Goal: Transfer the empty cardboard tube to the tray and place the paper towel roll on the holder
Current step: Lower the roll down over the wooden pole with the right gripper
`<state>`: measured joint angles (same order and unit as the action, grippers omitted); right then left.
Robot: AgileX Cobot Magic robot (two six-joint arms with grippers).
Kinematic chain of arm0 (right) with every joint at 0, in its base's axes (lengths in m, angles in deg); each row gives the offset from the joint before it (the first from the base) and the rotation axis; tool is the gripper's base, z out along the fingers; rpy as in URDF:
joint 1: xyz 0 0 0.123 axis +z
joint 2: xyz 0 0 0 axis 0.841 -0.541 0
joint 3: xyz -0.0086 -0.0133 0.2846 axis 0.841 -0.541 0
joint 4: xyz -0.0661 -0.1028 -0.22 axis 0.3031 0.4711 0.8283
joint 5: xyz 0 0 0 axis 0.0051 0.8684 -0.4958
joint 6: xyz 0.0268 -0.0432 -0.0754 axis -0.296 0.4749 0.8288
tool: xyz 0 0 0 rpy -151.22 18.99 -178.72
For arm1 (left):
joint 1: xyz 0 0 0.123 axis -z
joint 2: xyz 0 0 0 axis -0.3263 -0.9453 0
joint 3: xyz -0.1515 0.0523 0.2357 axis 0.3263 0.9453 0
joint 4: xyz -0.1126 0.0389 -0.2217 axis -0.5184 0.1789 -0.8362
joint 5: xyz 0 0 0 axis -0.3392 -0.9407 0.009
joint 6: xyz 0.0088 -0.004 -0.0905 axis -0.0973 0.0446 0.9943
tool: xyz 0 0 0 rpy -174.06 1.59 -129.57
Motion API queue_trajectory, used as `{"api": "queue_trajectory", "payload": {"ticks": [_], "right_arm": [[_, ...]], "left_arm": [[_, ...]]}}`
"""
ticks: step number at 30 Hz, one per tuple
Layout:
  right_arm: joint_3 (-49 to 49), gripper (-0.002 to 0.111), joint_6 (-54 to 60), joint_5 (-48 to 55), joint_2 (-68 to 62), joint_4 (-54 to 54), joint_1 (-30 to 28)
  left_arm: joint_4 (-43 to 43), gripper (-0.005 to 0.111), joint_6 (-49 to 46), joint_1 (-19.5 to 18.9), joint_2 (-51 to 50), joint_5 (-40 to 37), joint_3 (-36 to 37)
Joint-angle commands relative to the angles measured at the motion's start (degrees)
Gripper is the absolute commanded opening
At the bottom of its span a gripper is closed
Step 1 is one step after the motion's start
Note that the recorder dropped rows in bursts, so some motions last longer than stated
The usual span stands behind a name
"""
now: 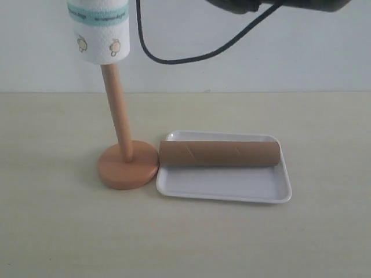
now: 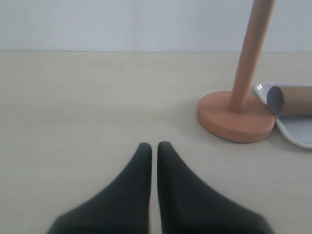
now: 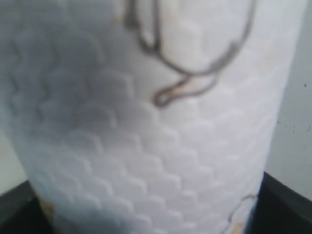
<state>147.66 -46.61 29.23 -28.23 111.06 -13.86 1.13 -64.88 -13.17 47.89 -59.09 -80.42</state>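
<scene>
The roll (image 1: 97, 29) is upright at the top of the holder (image 1: 127, 165), with the pole entering its core from below. Most of the pole is exposed beneath it, and the upper part of the roll is cut off by the frame edge in the exterior view. In the right wrist view the roll fills the frame, and the dark fingers (image 3: 285, 202) of the right claw (image 3: 153, 214) flank it on both sides, so this claw is grasping the roll. The tube (image 1: 219, 153) lies on its side along the far part of the tray (image 1: 232, 186). One tube end is just beside the holder base, but contact cannot be determined. The tray rests on the bench (image 1: 58, 220), just beside the base. The left claw (image 2: 154, 146) is clenched and holds nothing, its fingers nearly touching. It is low over the bench, apart from the holder. A black cable (image 1: 191, 57) hangs from the right arm.
</scene>
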Motion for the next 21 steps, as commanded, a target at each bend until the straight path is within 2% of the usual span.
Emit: {"api": "queue_trajectory", "payload": {"ticks": [1, 7, 21], "right_arm": [[0.76, 0.001, -0.15, -1.59, -2.08, -0.22, -0.07], [0.76, 0.001, 0.1, -1.6, -5.44, -0.22, -0.07], [-6.74, 0.001, 1.23, -4.8, -5.43, -0.22, -0.07]], "left_arm": [[0.38, 0.004, -0.28, -0.16, 0.12, 0.36, 0.17], [0.38, 0.004, -0.28, -0.16, 0.12, 0.36, 0.17], [0.38, 0.004, -0.28, -0.16, 0.12, 0.36, 0.17]]}}
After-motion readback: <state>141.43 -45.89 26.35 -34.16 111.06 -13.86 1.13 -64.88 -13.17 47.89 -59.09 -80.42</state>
